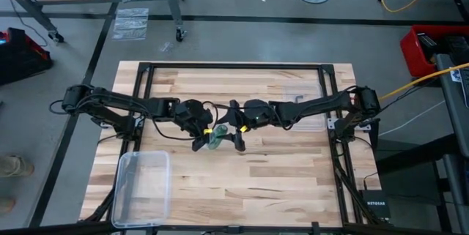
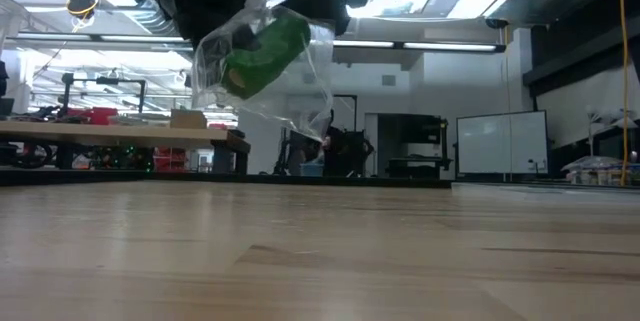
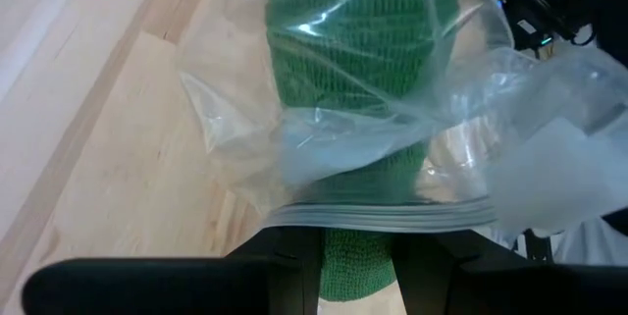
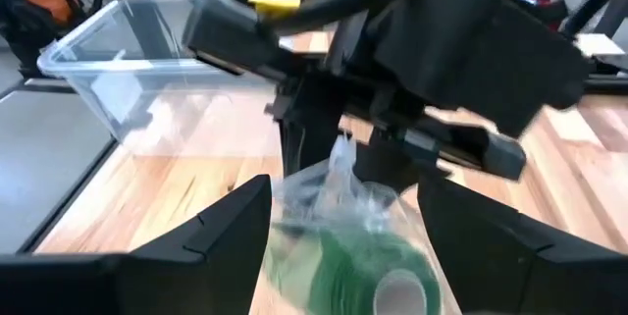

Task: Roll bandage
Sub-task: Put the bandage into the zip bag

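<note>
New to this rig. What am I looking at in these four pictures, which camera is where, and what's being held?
Two dark robot arms work over a wooden table. One camera looks straight down, one sits at table height, and one rides on each wrist. The left gripper and right gripper meet at mid-table, lifting a clear plastic bag off the surface. Inside is the bandage, a green roll. The left wrist view shows the left gripper clamping the bag's zip edge with green fabric at that edge. The right gripper's fingers flank the bag; whether they grip is unclear. A clear plastic box sits near the left arm.

A clear plastic bag (image 2: 265, 61) holding the green bandage (image 2: 262, 56) hangs above the table (image 2: 320, 261).
</note>
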Controlling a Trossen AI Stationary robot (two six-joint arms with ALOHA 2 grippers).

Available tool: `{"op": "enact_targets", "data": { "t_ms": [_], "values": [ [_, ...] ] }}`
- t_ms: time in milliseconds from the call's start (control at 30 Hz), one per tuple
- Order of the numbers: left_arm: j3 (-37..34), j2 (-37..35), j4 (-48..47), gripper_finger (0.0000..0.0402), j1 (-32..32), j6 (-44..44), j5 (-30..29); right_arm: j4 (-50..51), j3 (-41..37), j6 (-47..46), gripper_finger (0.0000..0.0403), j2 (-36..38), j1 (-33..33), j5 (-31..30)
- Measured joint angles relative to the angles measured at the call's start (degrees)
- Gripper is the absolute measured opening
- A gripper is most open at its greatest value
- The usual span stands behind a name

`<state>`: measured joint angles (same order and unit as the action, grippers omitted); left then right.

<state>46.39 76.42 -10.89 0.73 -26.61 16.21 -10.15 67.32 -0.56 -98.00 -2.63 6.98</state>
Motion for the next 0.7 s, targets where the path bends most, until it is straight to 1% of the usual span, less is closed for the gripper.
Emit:
{"op": "enact_targets", "data": {
  "t_ms": [167, 400, 500, 700],
  "values": [
    [0.0, 0.0, 0.0, 0.0084, 0.0, 0.0, 0.1, -0.4, 1.2, -0.1, 0.0262, -1.8, 0.0, 1.4],
    [0.0, 0.1, 0.3, 0.0084, 0.0, 0.0, 0.1, -0.4, 1.2, -0.2, 0.0255, -2.6, 0.0, 1.6],
    [0.0, 0.1, 0.7, 0.0084, 0.0, 0.0, 0.1, -0.7, 1.2, -0.2, 0.0234, -2.6, 0.0, 1.6],
    [0.0, 0.1, 1.1, 0.0084, 0.0, 0.0, 0.2, 0.1, 1.2, -0.5, 0.0172, -2.5, 0.1, 1.5]
  ]
}}
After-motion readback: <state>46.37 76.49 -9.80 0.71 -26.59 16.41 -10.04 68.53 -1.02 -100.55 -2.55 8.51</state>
